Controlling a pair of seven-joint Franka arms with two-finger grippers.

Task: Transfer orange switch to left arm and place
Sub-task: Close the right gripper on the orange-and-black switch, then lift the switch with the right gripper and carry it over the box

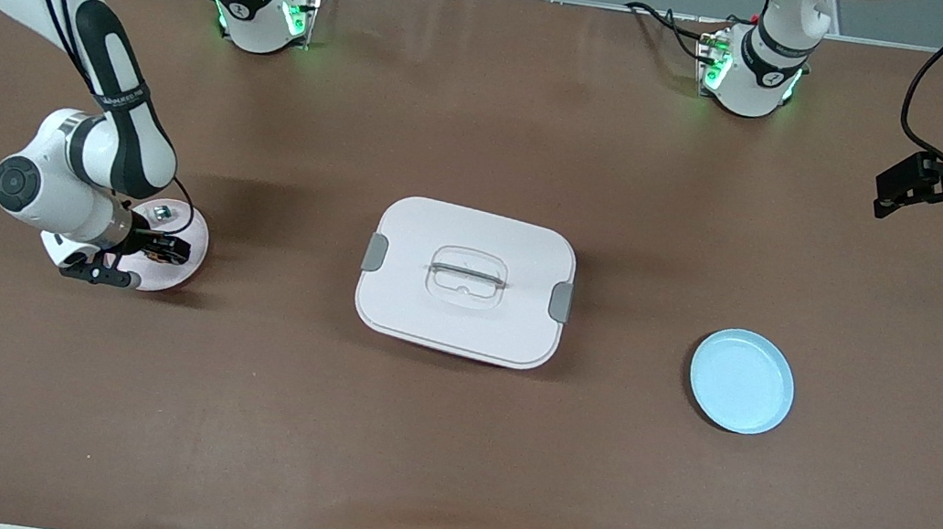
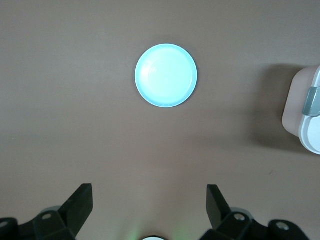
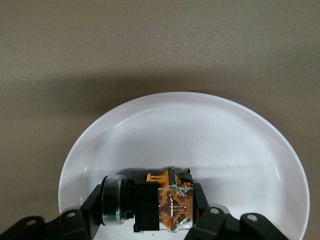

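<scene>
Now the orange switch [image 3: 162, 202] lies between the right gripper's [image 3: 150, 215] closed jaws.

White box [image 1: 465, 282] with grey clasps [image 1: 374, 252] on a brown table [image 1: 446, 445]. Pale blue plate [image 1: 741, 381]; pinkish-white plate [image 1: 192, 248]. Black switch [image 3: 162, 205] with orange-and-white marks; white arms [image 1: 94, 156] with black bands.

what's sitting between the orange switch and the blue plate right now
The box stands in the middle of the table, directly on the line from the pink plate, where the right gripper is down at the orange switch, to the blue plate. The left gripper waits open at the left arm's end.
</scene>
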